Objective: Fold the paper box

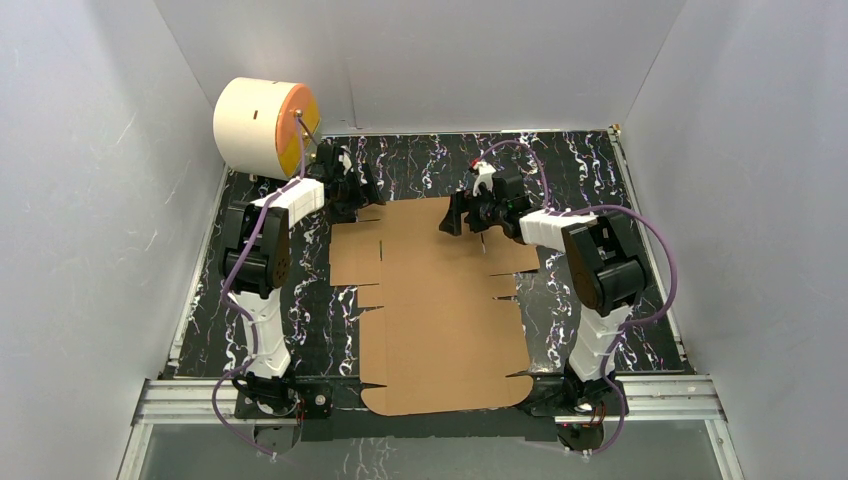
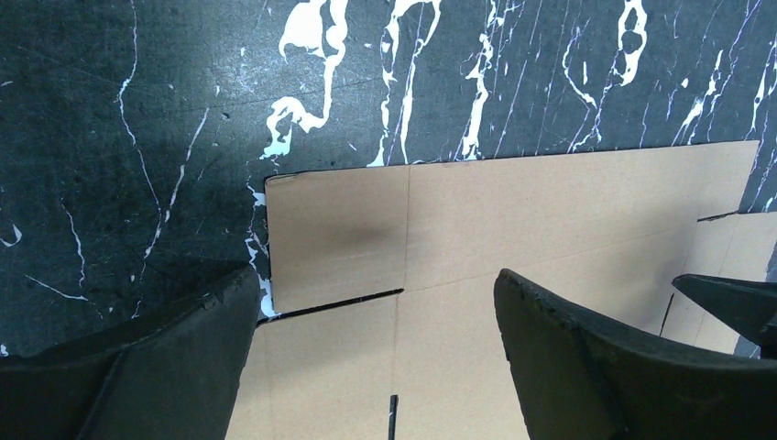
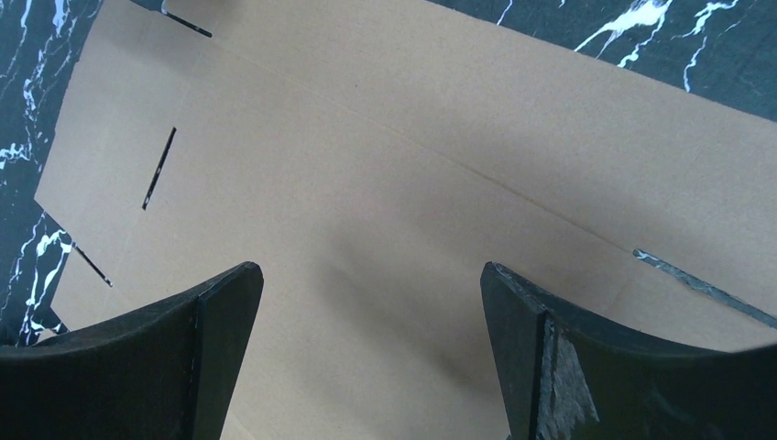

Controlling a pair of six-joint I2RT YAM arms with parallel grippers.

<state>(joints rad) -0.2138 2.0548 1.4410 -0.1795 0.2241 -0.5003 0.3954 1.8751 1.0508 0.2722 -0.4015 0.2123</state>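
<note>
Box (image 1: 440, 310) lies flat, unfolded, on the black marbled table (image 1: 600, 180) between my two arms, its near edge at the bases. I read the left gripper (image 2: 376, 280) as over the far-left flap corner, jaws wide apart. Right gripper (image 3: 366, 270) hangs over the box's far-right part, jaws equally spread. Cream cylinder (image 1: 262, 125) sits in the far-left corner, apart from the box.
</note>
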